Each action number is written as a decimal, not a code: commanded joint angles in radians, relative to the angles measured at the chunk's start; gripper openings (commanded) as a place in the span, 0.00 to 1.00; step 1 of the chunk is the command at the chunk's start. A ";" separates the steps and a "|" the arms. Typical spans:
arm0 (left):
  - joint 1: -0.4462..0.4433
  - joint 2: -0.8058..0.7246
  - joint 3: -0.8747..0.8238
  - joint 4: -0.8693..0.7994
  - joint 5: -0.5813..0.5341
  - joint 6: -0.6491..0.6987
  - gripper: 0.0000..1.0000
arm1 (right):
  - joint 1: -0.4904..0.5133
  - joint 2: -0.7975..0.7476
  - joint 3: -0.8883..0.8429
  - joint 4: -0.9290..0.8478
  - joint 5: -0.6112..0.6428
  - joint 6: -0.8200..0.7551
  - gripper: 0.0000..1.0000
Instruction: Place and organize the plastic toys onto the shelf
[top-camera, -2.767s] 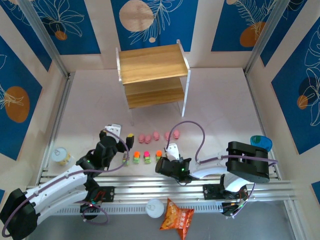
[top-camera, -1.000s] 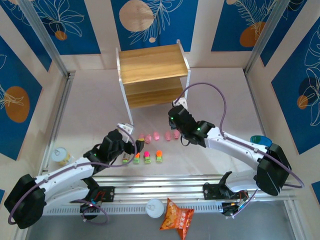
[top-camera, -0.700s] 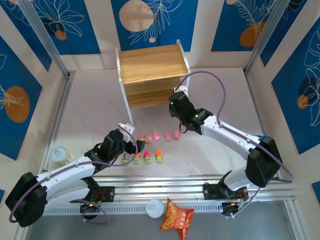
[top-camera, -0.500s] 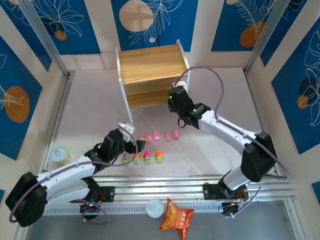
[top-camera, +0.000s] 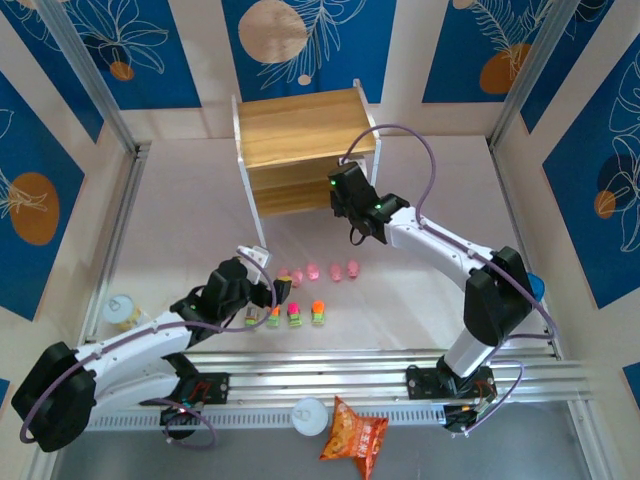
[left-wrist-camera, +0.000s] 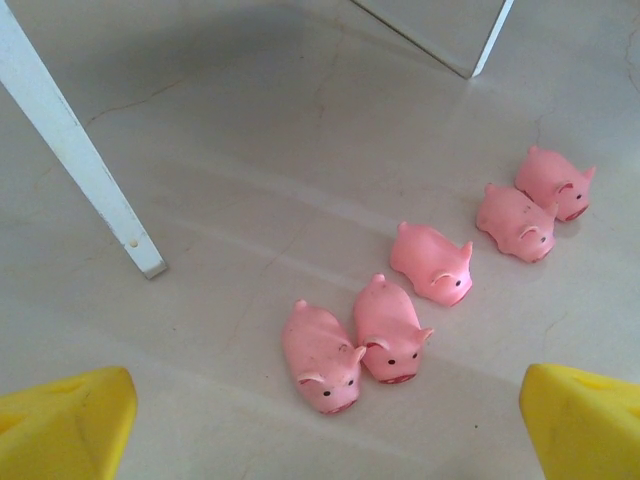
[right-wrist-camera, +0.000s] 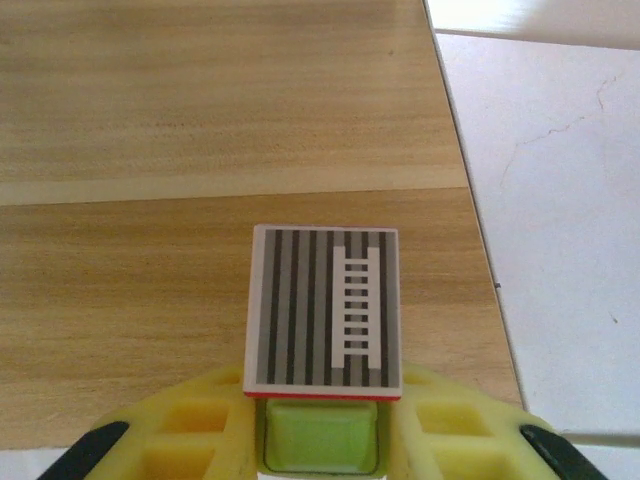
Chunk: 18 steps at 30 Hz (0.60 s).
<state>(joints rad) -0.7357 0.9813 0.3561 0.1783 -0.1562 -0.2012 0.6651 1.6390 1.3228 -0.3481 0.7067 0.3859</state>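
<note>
Right tool (right-wrist-camera: 320, 448) pinches a striped-top toy (right-wrist-camera: 322, 305) — seemingly over the shelf (right-wrist-camera: 130, 310); left tool (left-wrist-camera: 322, 435) spread, pigs (left-wrist-camera: 430, 262) ahead.

right gripper (top-camera: 342, 192) | reached forward to shelf (top-camera: 300, 130) lower board | carried 1 blocky toy (right-wrist-camera: 322, 310) there

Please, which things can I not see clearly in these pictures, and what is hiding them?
1. Right wrist view: the fingers of the right gripper hide the underside of the striped toy, so contact with the shelf is unclear.
2. Top view: the right gripper covers that toy.
3. Left wrist view: the bottom edge cuts off the fingertips of the left gripper.
</note>
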 joint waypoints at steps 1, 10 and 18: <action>-0.005 0.005 0.029 0.021 0.018 0.008 0.98 | -0.007 0.019 0.037 -0.003 0.013 -0.013 0.17; -0.002 0.010 0.035 0.015 0.014 0.010 0.98 | -0.014 0.056 0.059 -0.003 0.036 -0.014 0.17; -0.003 0.015 0.037 0.017 0.015 0.010 0.98 | -0.024 0.073 0.065 0.007 0.058 0.000 0.18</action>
<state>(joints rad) -0.7357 0.9924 0.3573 0.1787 -0.1566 -0.2008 0.6521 1.7054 1.3548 -0.3534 0.7345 0.3832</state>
